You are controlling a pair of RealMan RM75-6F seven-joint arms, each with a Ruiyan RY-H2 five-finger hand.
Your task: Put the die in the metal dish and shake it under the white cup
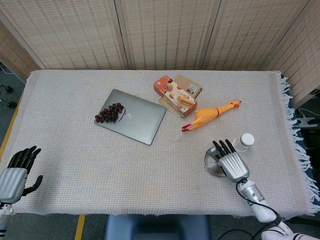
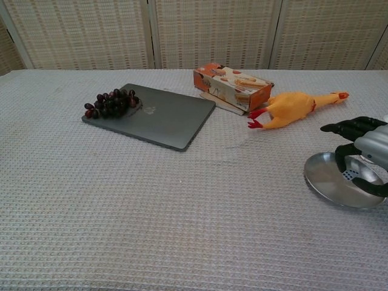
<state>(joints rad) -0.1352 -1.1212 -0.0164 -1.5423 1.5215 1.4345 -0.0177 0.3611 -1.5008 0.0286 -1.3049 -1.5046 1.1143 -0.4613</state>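
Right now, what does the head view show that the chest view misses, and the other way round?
Only the head view shows the left hand at the near left table edge, holding nothing, and the white cup beside the round metal dish. Only the chest view shows a small white die under the right hand, over the dish. Both show the right hand above the dish, the grey laptop with dark grapes, and the yellow rubber chicken.
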